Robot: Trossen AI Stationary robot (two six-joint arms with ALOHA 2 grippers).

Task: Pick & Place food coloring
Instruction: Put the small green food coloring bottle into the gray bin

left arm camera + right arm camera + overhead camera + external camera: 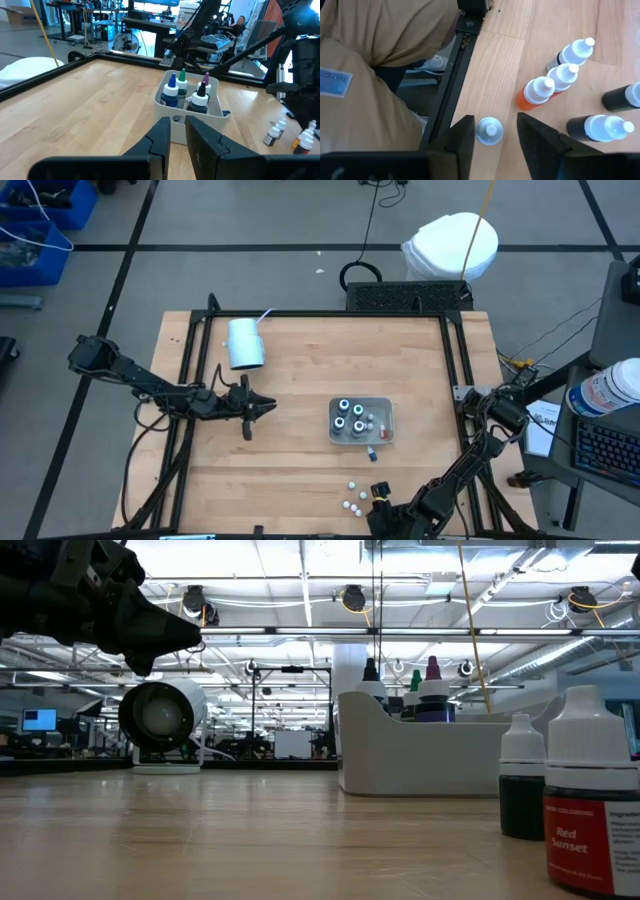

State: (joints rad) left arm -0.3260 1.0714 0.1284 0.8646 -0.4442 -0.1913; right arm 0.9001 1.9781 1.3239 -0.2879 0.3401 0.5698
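A white-capped bottle (489,132) is straddled by the right gripper's (493,135) parted fingers, not yet clamped, while the left gripper (177,131) is held nearly closed, empty, facing the tray (186,104).

Even, bright light falls from rows of ceiling lamps (352,598), which flare white in the low view. The table (300,360) shows only soft, faint shadows and no glare. Close up, the fingers (462,137) in the right wrist view are blurred.
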